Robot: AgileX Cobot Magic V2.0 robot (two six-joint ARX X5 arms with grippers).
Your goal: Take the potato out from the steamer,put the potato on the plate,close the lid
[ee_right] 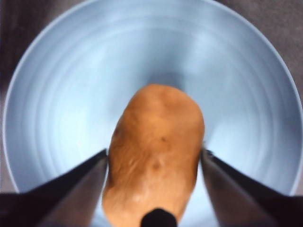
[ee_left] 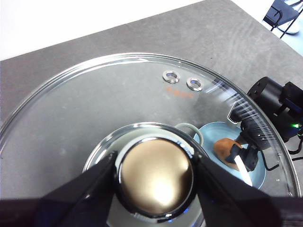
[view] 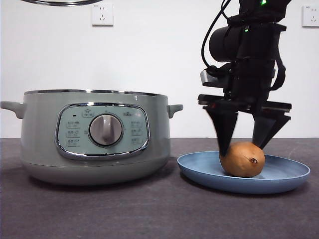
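The potato [view: 242,159] [ee_right: 154,151], tan-orange, lies on the light-blue plate [view: 289,174] [ee_right: 61,94] to the right of the steamer [view: 45,144]. My right gripper [view: 242,147] [ee_right: 155,156] comes down from above, its black jaws pressed against the potato's two sides. The sage-green steamer stands uncovered. Only a sliver of the glass lid's [ee_left: 118,94] chrome rim [view: 60,1] shows, high above the steamer. My left gripper [ee_left: 154,175] is shut on the lid's knob [ee_left: 154,182]. Through the glass I see the plate [ee_left: 215,135], the potato [ee_left: 225,146] and the right arm [ee_left: 274,101].
The steamer's control panel and dial [view: 105,130] face the front camera, and small handles [view: 174,108] stick out at its sides. A white wall with power sockets [view: 102,14] closes off the back. The dark grey tabletop [view: 159,214] runs across the front.
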